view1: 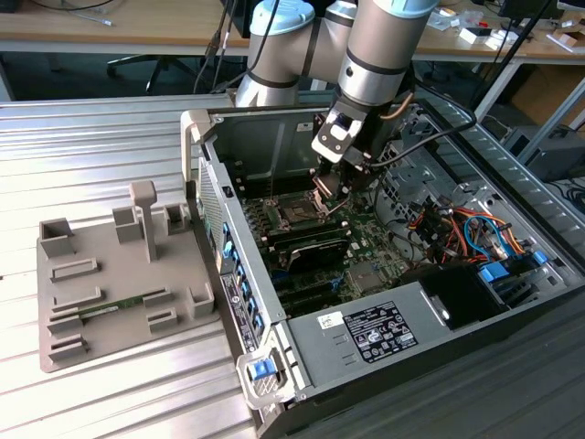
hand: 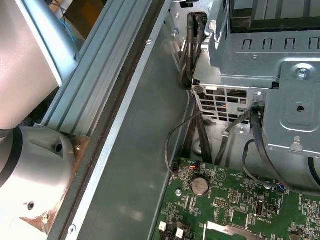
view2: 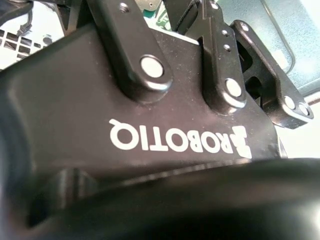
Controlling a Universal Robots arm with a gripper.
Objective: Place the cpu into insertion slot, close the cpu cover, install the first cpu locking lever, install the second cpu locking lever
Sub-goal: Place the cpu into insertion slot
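Observation:
In the exterior view my gripper (view1: 331, 187) hangs inside the open computer case, low over the green motherboard (view1: 366, 265). The insertion slot (view1: 298, 216), a small square black socket with a silver rim, lies just to the exterior view's left of the gripper. The cpu cover (view1: 318, 196), a thin metal frame, stands tilted up at the socket's edge, right below the gripper. The cpu is hidden. The second wrist view shows the gripper's black housing (view2: 100, 115) and its linkage bars up close.
A grey fixture tray (view1: 64, 320) with a memory stick lies outside the case. Inside are the white-labelled grey power supply (view1: 375, 334), coloured cables (view1: 457, 229) and black memory slots (view1: 311, 251). The first wrist view shows the case wall (hand: 145, 145), drive cage (hand: 280, 85) and coin battery (hand: 200, 186).

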